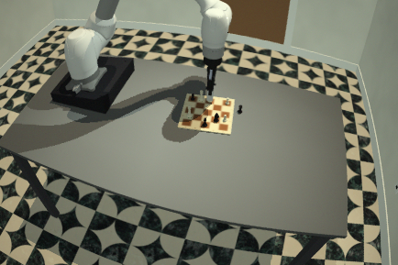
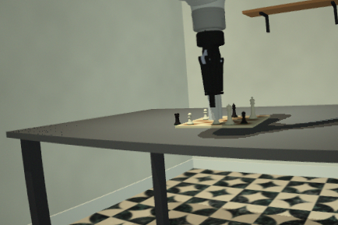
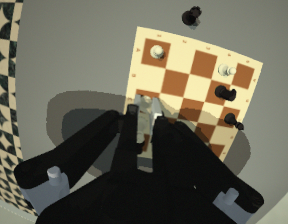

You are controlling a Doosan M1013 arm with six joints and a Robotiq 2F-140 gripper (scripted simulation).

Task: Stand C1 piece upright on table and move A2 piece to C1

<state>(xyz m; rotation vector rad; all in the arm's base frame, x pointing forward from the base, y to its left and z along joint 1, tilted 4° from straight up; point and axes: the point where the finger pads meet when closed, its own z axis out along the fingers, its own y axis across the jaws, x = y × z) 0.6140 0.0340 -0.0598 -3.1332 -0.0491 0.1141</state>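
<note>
The small chessboard lies in the middle of the table. My gripper hangs straight down over the board's far edge and is shut on a white piece. The piece also shows between my fingers in the wrist view. Its base is at or just above the board; I cannot tell whether it touches. A black piece stands upright on the table just off the board's right side, and it shows in the wrist view too. I cannot read the square labels.
Other white pieces and black pieces stand on the board close to my fingers. A tall white piece stands at the board's far end. The robot base sits at the table's back left.
</note>
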